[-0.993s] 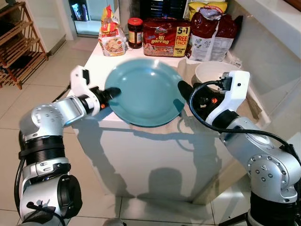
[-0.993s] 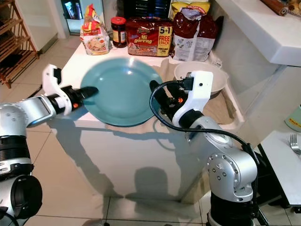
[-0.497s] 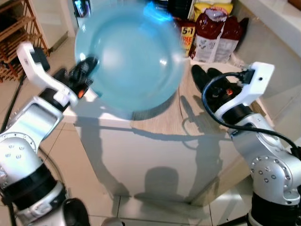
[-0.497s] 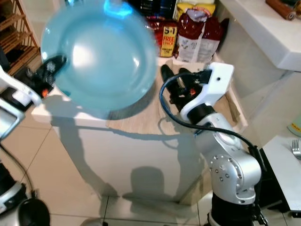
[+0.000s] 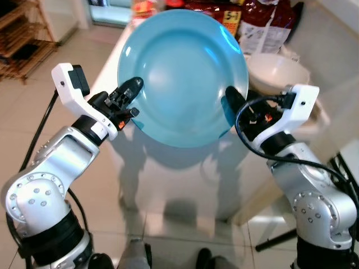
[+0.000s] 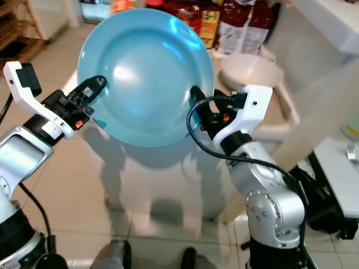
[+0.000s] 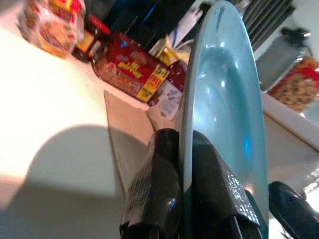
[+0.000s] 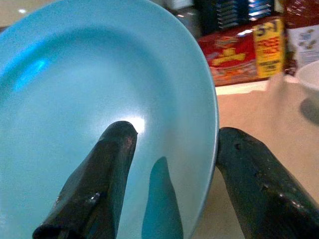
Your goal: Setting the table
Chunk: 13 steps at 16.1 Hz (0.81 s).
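A large blue plate (image 5: 182,73) is held up above the white counter (image 5: 114,59), tilted with its face toward me. My left gripper (image 5: 132,98) is shut on its left rim; in the left wrist view both black fingers (image 7: 154,194) pinch the plate's edge (image 7: 224,109). My right gripper (image 5: 230,103) is at the plate's right rim and open. In the right wrist view one finger (image 8: 94,184) lies over the plate's face (image 8: 75,89) and the other (image 8: 259,184) stands outside the rim, with a wide gap between them.
A white bowl (image 5: 277,70) sits on a beige mat on the counter behind the plate. Food packets (image 5: 269,22) and a red noodle pack (image 5: 233,14) stand along the far edge. A wooden shelf (image 5: 22,45) is at the left, a fork (image 6: 350,168) on a table at the right.
The plate has gone from lying on the counter to being lifted and tilted up. My right gripper, off the plate half a second ago, is now at its right rim. The view has shifted.
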{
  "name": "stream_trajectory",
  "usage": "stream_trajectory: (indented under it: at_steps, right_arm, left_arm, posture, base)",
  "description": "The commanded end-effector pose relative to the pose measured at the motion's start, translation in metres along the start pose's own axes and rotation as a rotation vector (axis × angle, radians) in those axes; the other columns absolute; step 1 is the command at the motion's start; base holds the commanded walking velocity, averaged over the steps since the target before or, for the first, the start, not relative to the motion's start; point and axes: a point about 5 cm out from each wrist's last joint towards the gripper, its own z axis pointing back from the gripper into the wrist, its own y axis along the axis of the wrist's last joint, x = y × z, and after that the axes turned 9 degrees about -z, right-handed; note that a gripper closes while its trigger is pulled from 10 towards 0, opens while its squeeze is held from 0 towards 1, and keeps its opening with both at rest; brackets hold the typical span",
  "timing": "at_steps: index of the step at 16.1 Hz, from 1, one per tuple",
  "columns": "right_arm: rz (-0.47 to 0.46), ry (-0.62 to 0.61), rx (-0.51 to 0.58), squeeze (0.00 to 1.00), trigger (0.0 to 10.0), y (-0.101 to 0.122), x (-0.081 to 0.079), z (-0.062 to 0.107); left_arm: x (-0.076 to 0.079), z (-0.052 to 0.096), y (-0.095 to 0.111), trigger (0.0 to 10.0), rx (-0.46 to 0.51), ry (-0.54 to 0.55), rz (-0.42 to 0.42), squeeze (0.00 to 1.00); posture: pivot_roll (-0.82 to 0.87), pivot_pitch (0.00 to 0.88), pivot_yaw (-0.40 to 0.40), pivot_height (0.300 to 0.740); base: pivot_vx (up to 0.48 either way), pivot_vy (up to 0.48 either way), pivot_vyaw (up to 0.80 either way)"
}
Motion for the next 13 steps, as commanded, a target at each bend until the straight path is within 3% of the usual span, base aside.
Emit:
stream_trajectory:
  at_steps: [1,2,3,4,5,6,9,13]
  right_arm:
    - [0.016,0.008,0.038,0.00,10.0,0.006,-0.001,0.000]
    - [0.017,0.000,0.041,0.00,10.0,0.006,0.000,0.001]
    - [0.025,-0.012,0.038,0.00,10.0,0.004,0.002,0.002]
    - [0.062,-0.048,0.017,0.00,10.0,0.000,0.007,0.004]
    - [0.121,-0.089,0.019,0.00,10.0,-0.004,0.015,0.007]
    - [0.220,-0.166,0.011,0.00,10.0,-0.012,0.029,0.012]
    - [0.220,-0.260,-0.022,0.00,10.0,-0.026,0.048,0.019]
    - [0.237,-0.267,-0.018,0.00,10.0,-0.028,0.050,0.020]
  left_arm:
    - [0.012,0.000,0.000,0.0,-0.003,-0.040,-0.041,0.00]
    - [0.014,-0.003,-0.005,8.3,-0.045,-0.034,-0.095,0.00]
    - [0.012,-0.005,-0.010,10.0,-0.074,-0.005,-0.139,0.00]
    - [0.007,-0.006,-0.015,10.0,-0.076,0.042,-0.182,0.00]
    - [0.001,-0.006,-0.023,10.0,-0.094,0.095,-0.277,0.00]
    - [-0.007,-0.005,-0.043,10.0,-0.179,0.130,-0.411,0.00]
    - [-0.015,-0.007,-0.062,10.0,-0.184,0.198,-0.422,0.00]
    - [-0.017,-0.007,-0.067,10.0,-0.178,0.224,-0.438,0.00]
  posture:
    - [0.10,0.000,-0.048,0.740]
    - [0.10,0.000,-0.046,0.740]
    - [0.10,0.000,-0.043,0.740]
    - [0.10,0.000,-0.043,0.740]
    - [0.10,0.000,-0.044,0.740]
    - [0.09,0.000,-0.045,0.740]
    - [0.09,0.000,-0.049,0.740]
    - [0.09,0.000,-0.048,0.740]
  base:
    - [-0.300,0.000,0.00]
    - [0.000,0.000,0.00]
    - [0.000,0.000,0.00]
    - [0.000,0.000,0.00]
    - [0.000,0.000,0.00]
    - [0.000,0.000,0.00]
    - [0.000,-0.370,0.00]
    - [0.000,-0.420,0.00]
